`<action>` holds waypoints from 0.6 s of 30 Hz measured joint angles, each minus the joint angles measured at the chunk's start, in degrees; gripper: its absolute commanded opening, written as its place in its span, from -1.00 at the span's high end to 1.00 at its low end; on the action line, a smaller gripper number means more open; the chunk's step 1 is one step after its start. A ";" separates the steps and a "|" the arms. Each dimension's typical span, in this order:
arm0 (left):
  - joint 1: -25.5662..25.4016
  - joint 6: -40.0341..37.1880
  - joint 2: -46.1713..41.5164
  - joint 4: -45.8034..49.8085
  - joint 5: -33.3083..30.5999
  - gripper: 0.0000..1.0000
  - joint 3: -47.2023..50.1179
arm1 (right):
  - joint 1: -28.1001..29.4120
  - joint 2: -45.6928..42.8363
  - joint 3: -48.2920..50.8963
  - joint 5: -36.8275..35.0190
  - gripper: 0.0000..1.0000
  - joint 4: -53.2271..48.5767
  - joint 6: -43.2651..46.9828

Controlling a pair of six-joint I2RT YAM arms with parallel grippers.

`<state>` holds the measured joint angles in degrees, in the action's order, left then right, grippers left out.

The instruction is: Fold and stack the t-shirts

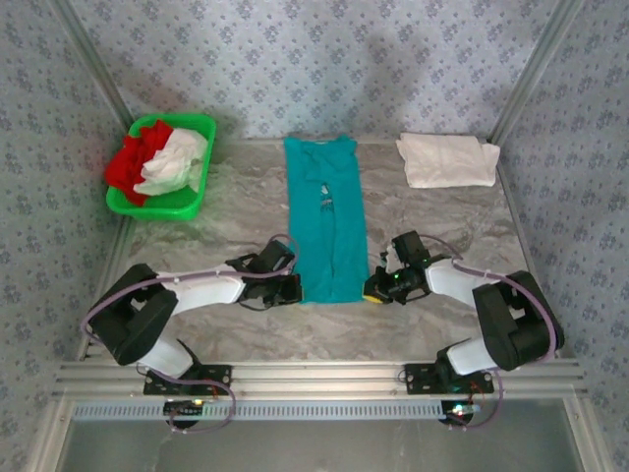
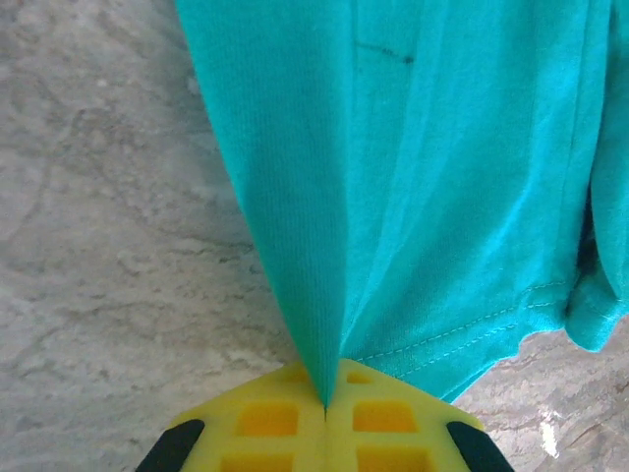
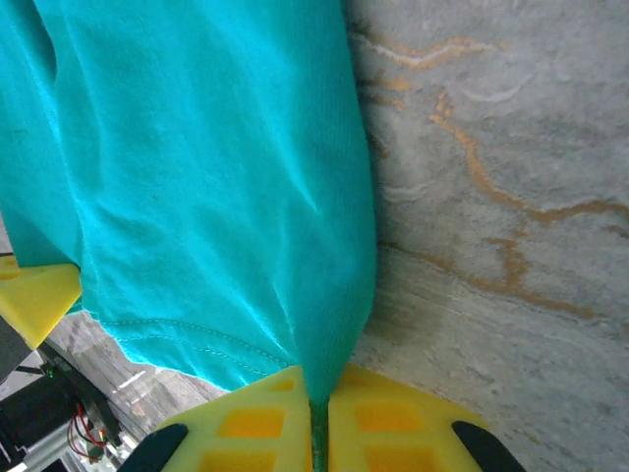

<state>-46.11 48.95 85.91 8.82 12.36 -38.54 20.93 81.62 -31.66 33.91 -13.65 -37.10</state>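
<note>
A teal t-shirt [image 1: 325,216] lies as a long narrow strip down the middle of the marble table, collar at the far end. My left gripper [image 1: 295,287] is shut on its near left hem corner; the teal cloth [image 2: 413,177] runs up from between the yellow pads [image 2: 256,423]. My right gripper [image 1: 373,288] is closing on the near right hem corner, where the teal cloth [image 3: 216,187] lies between its yellow pads [image 3: 393,423]. A folded white t-shirt [image 1: 447,159] lies at the far right. Crumpled red and white t-shirts [image 1: 157,162] fill the basket.
The green plastic basket [image 1: 200,126] stands at the far left of the table. Patterned walls and metal frame posts close in the table on three sides. Bare marble [image 1: 236,211] lies on both sides of the teal strip.
</note>
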 measured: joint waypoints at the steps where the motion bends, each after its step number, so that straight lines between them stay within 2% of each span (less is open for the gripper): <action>1: 0.04 0.00 -0.42 0.00 -0.02 1.00 0.26 | 0.00 -0.33 -0.04 -0.09 1.00 -0.11 -0.11; 18: 0.24 -1.79 -3.91 -2.97 0.92 1.00 3.69 | 4.04 -1.75 -1.86 -0.96 1.00 -0.46 0.00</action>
<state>-45.87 47.16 82.00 5.85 13.28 -34.85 24.97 79.88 -33.52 32.95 -14.11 -37.10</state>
